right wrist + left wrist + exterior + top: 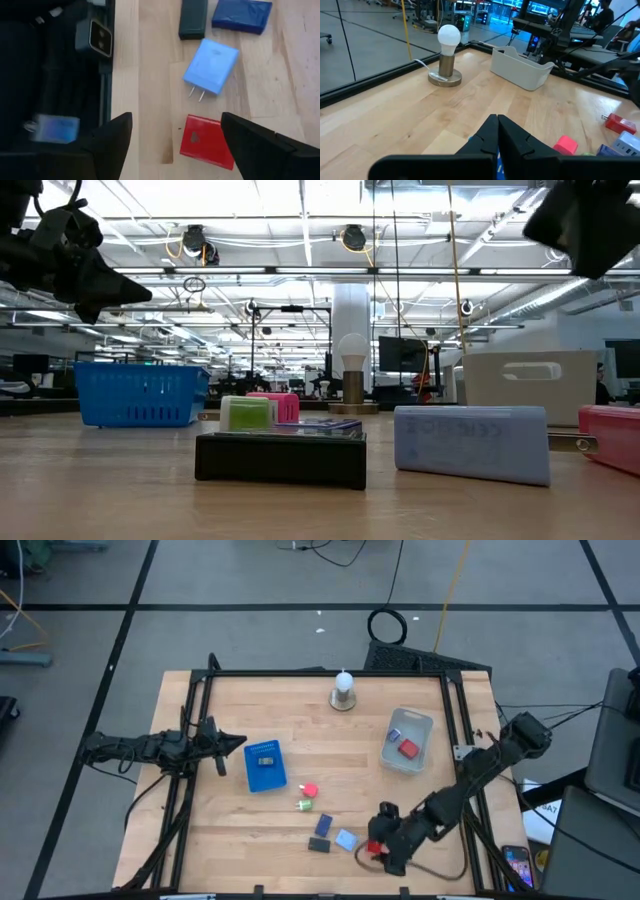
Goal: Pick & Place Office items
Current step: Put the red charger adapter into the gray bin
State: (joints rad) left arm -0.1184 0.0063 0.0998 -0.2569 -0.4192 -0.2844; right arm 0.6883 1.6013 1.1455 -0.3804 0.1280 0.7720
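Small office items lie flat on the wooden table near its front. They are a red block [206, 144], a light blue plug piece [212, 65], a black block [192, 17], a dark blue block [242, 15], a pink piece [309, 790] and a green piece [304, 805]. My right gripper [175, 119] is open well above the red block [375, 849], which lies toward the right-hand finger, touching nothing. My left gripper [497, 135] is shut and empty, raised at the table's left beside the blue tray [264, 766].
A white bin [407, 740] at the right holds another red piece [408, 748]. A white knob on a round base [343, 692] stands at the far edge. The blue tray holds one small item. A black frame rail [107, 75] runs beside my right gripper.
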